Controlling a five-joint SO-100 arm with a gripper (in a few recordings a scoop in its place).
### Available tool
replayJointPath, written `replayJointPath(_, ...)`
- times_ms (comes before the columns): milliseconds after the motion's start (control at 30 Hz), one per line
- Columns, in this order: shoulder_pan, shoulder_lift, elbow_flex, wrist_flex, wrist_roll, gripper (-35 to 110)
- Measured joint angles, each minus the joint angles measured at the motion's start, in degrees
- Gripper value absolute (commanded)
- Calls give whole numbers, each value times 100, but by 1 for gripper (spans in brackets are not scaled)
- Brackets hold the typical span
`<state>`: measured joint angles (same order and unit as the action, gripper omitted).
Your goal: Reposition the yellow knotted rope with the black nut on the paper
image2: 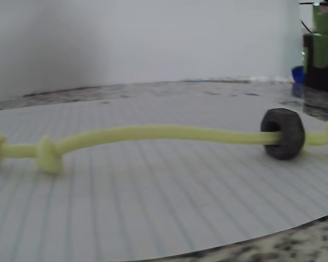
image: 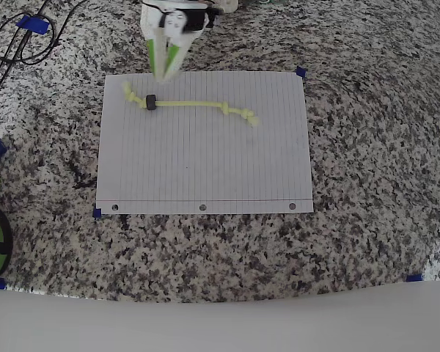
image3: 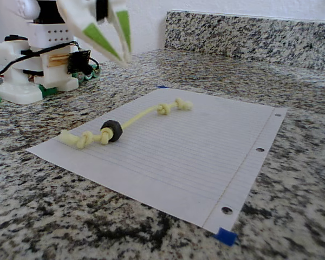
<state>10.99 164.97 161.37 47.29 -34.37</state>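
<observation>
- Gripper point(image: 167, 72) hovers above the paper's point(image: 205, 169) far edge, fingers pressed together, holding nothing; arm cut off.
- Yellow knotted rope point(image: 194, 105) lies flat; black nut point(image: 151, 102) hides only a short bit near its left end.

The paper point(image: 205, 158), a white lined sheet, is lying flat on the counter, its three punched holes along the near edge in the overhead view. The rope point(image: 194, 104), pale yellow with knots near both ends, is lying across the paper's far half. The nut point(image: 151, 102) is sitting threaded on the rope, apparently against the left knot.
</observation>
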Motion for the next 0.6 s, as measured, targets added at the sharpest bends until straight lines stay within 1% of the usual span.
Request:
replayJointPath(67,185,-519,-237,158,-352,0)
replayJointPath(200,624,-1406,-668,580,-536,0)
replayJointPath(267,659,-1775,-896,853,-668,0)
replayJointPath(367,729,-2206,-1143,1011,-1301,0)
replayJointPath(600,853,-3085,-1547,1020,-2751,0)
